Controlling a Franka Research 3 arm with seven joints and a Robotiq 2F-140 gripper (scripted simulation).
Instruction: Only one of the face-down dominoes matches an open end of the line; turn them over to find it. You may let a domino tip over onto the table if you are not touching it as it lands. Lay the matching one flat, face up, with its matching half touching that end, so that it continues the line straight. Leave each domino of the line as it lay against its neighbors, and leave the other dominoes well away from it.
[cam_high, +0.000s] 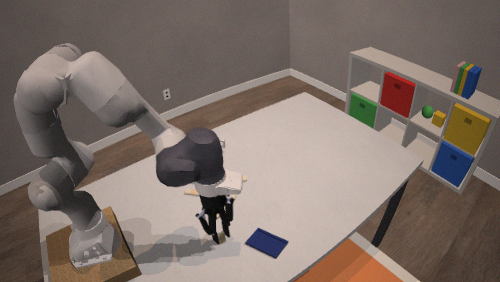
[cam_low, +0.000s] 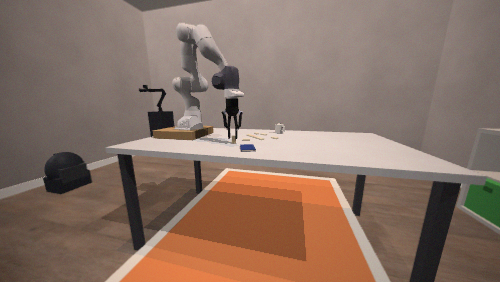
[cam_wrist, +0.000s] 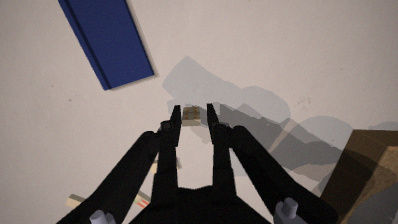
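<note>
My gripper (cam_high: 223, 238) (cam_low: 233, 138) (cam_wrist: 194, 112) points down, partly open, low over the table. One domino (cam_high: 221, 237) (cam_low: 233, 140) (cam_wrist: 191, 115) stands raised off its flat side at the fingertips. The wrist view shows a gap on each side of it; orange marks show on its dark, shaded face, too unclear to count. The line of dominoes (cam_low: 255, 137) lies flat behind the gripper; a domino with red pips (cam_wrist: 142, 200) shows partly in the wrist view. Other flat dominoes (cam_high: 191, 192) (cam_low: 275, 138) (cam_wrist: 75, 200) lie nearby. The arm and fingers hide several.
A dark blue flat book-like object (cam_high: 267, 243) (cam_low: 247, 148) (cam_wrist: 111, 42) lies near the gripper, toward the table's front edge. A white mug (cam_low: 279, 128) stands at the back. The robot's wooden base (cam_high: 95, 250) (cam_low: 175, 133) (cam_wrist: 357, 160) is on the other side.
</note>
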